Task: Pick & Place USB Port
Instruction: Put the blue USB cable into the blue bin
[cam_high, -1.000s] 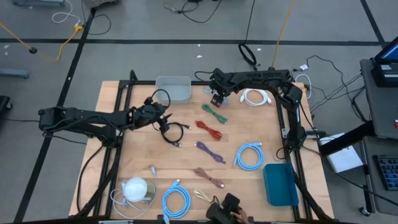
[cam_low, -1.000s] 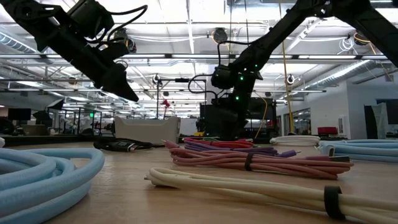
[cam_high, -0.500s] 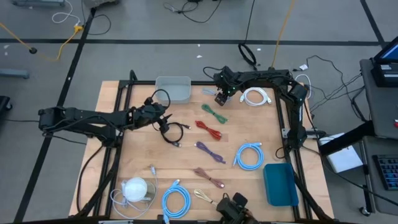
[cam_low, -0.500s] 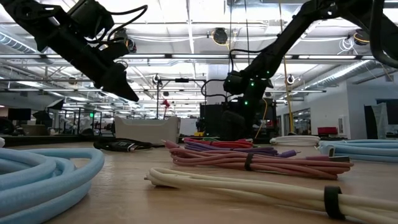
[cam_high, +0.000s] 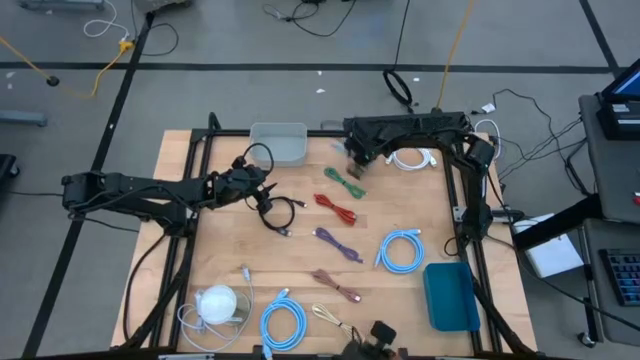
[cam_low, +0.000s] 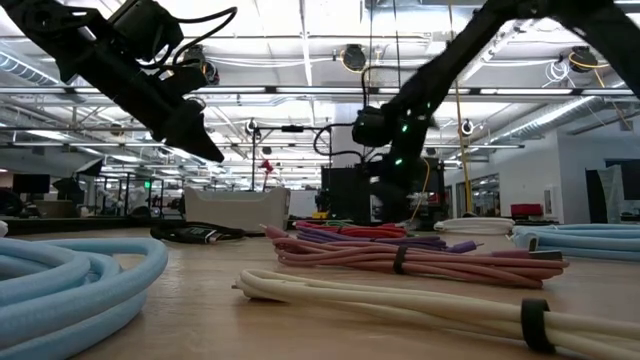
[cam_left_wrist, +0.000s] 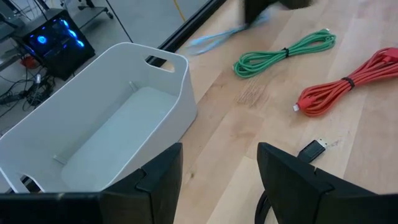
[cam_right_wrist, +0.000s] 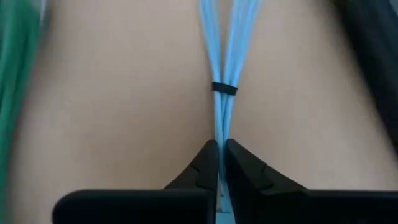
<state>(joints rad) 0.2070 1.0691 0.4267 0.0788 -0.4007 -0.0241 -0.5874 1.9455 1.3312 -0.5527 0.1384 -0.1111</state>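
Observation:
A thin light-blue USB cable bundle (cam_right_wrist: 221, 62), bound by a black tie (cam_right_wrist: 224, 88), lies on the wooden table near the far edge. My right gripper (cam_right_wrist: 219, 144) is shut on it, beside the green cable (cam_high: 345, 182); in the high view the gripper (cam_high: 354, 160) covers it. My left gripper (cam_high: 264, 191) hangs open above a black cable (cam_high: 281, 213) at mid-left, touching nothing. A white bin (cam_high: 279, 143) stands at the far edge. My right gripper pinches the light-blue bundle's strands (cam_right_wrist: 220, 134) between its two fingers, a little short of the black tie. The fingers come from above and lie along the bundle. The bundle's remaining length stretches straight ahead over the wood.
Red (cam_high: 338, 208), purple (cam_high: 338, 244) and pink (cam_high: 335, 284) cables lie mid-table. A blue coil (cam_high: 402, 250), a white coil (cam_high: 412, 156) and a teal tray (cam_high: 450, 297) are on the right. Another blue coil (cam_high: 283, 322) and a white bundle (cam_high: 217, 303) lie near-left.
My right gripper has swung a little toward the table's right edge and the near side, come down toward the table and shut on the light-blue cable bundle. My left arm has kept still.

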